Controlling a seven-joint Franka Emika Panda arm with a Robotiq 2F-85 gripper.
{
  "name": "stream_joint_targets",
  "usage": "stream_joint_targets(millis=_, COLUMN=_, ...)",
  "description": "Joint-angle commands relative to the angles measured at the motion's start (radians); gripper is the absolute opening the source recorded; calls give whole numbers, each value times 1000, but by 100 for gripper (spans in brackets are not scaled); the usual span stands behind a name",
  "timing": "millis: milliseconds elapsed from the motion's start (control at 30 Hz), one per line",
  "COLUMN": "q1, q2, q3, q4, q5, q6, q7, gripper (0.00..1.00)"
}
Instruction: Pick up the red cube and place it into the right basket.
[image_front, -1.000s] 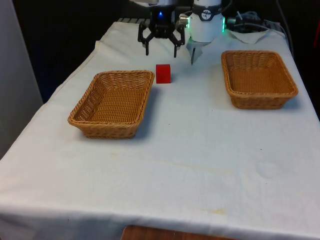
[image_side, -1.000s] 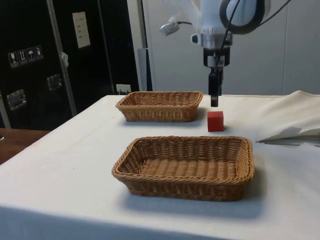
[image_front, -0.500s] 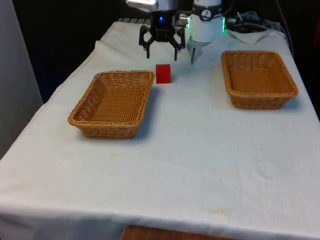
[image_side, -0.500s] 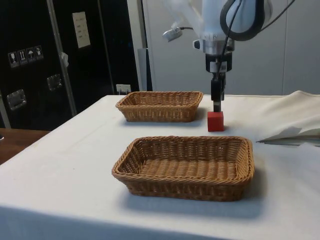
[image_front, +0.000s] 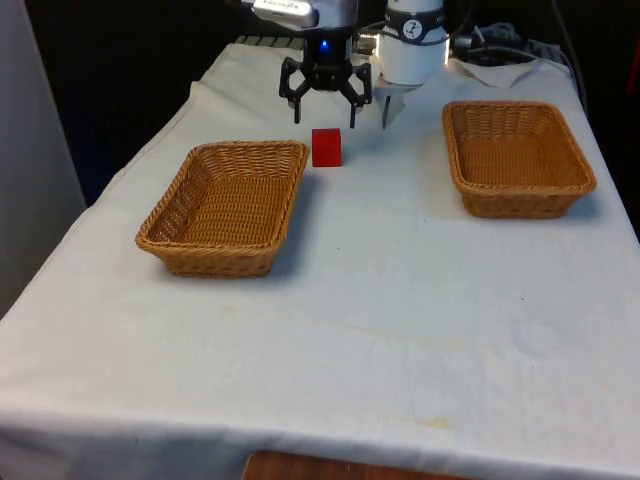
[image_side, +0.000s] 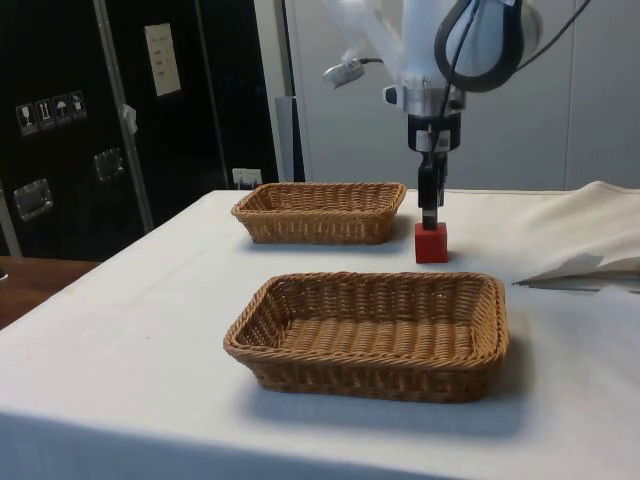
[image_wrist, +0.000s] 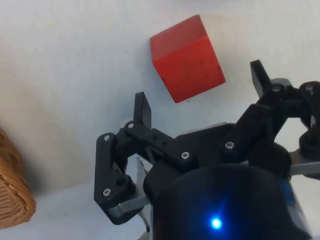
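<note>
1. The red cube (image_front: 326, 147) sits on the white cloth (image_front: 400, 290), just off the far corner of the basket on the front view's left (image_front: 226, 205), near it but not touching.
2. The gripper (image_front: 325, 112) hangs over the cube's far side with its two fingers spread wide and nothing between them. In the wrist view the cube (image_wrist: 187, 58) lies ahead of the fingertips, toward 12 o'clock from the gap, not yet inside it.
3. From the side, the fingertips (image_side: 430, 214) stand just above the cube's top face (image_side: 431, 243), close but apart.
4. The cube has no long axis, though it sits turned a little against the line between the fingers, so the faces are not square to them.
5. The arm comes down almost straight, wrist vertical.
6. I judge the coming move needs a small shift toward the cube, then a drop.
7. The basket on the front view's right (image_front: 517, 157) stands well apart, at about 3 o'clock from the cube.
</note>
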Motion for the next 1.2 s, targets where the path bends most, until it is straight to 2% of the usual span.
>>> stream_joint_targets(millis=0, q1=5, q2=-29, q3=7, q4=-16, q5=37, q6=1, q7=-28, gripper=100)
stream_joint_targets(millis=267, q1=7, q2=-27, q3=24, q4=-23, q5=105, q6=8, q7=-81, gripper=100)
stream_joint_targets(millis=300, q1=2, q2=1, q3=16, q4=-3, q5=69, q6=1, q7=-56, gripper=100)
stream_joint_targets(millis=333, q1=8, q2=-27, q3=27, q4=-24, q5=112, q6=8, q7=-87, gripper=100)
stream_joint_targets(millis=500, q1=7, q2=-15, q3=39, q4=-27, q5=142, q6=13, q7=-107, gripper=100)
stream_joint_targets(millis=533, q1=8, q2=-11, q3=41, q4=-26, q5=144, q6=15, q7=-109, gripper=100)
stream_joint_targets(millis=567, q1=3, q2=4, q3=33, q4=-11, q5=109, q6=1, q7=-86, gripper=100)
stream_joint_targets(millis=600, q1=8, q2=-7, q3=42, q4=-24, q5=146, q6=17, q7=-110, gripper=100)
stream_joint_targets(millis=800, q1=7, q2=20, q3=51, q4=-10, q5=144, q6=30, q7=-106, gripper=100)
stream_joint_targets(millis=833, q1=3, q2=23, q3=41, q4=4, q5=110, q6=6, q7=-87, gripper=100)
stream_joint_targets(millis=867, q1=7, q2=24, q3=53, q4=-8, q5=144, q6=33, q7=-105, gripper=100)
stream_joint_targets(millis=1067, q1=3, q2=44, q3=67, q4=-12, q5=148, q6=58, q7=-104, gripper=100)
stream_joint_targets(millis=1100, q1=3, q2=59, q3=52, q4=7, q5=111, q6=40, q7=-85, gripper=100)
stream_joint_targets(millis=1133, q1=2, q2=46, q3=69, q4=-13, q5=149, q6=60, q7=-104, gripper=100)
stream_joint_targets(millis=1167, q1=2, q2=48, q3=70, q4=-13, q5=150, q6=61, q7=-104, gripper=100)
